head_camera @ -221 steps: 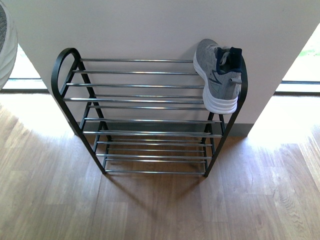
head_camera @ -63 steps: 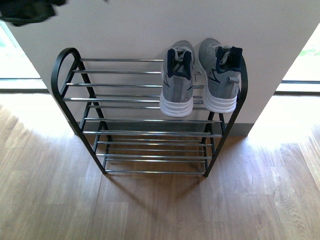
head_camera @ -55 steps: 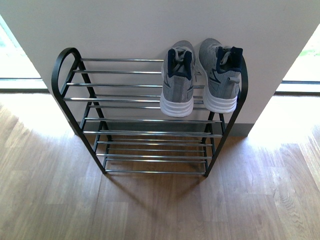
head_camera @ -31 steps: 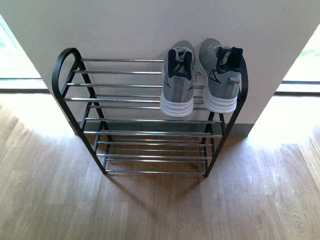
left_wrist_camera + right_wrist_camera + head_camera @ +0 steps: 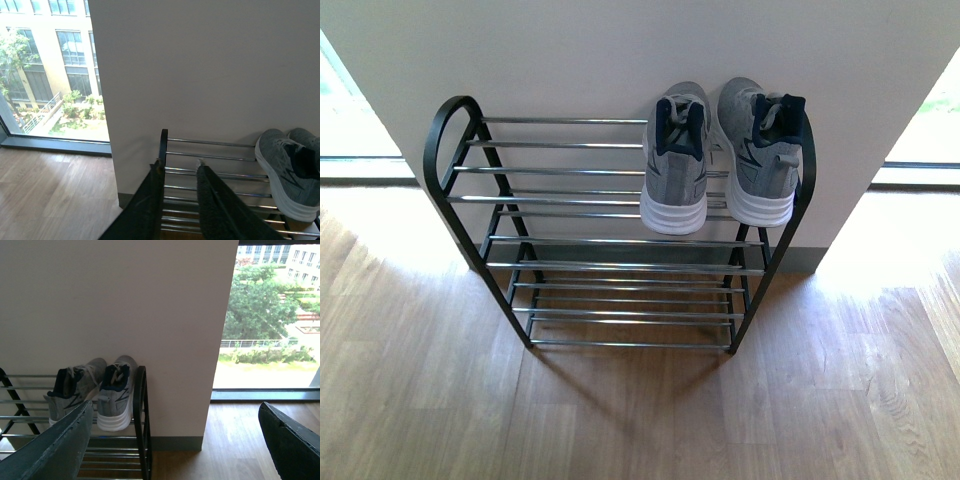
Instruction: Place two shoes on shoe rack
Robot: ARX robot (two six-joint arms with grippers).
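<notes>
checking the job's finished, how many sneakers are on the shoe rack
2. The first grey sneaker sits at the right end of the shoe rack's top tier. The second grey sneaker sits just left of it. The lower tiers show no shoes.

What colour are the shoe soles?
White soles on both shoes, under grey uppers; the front view shows it best.
</notes>
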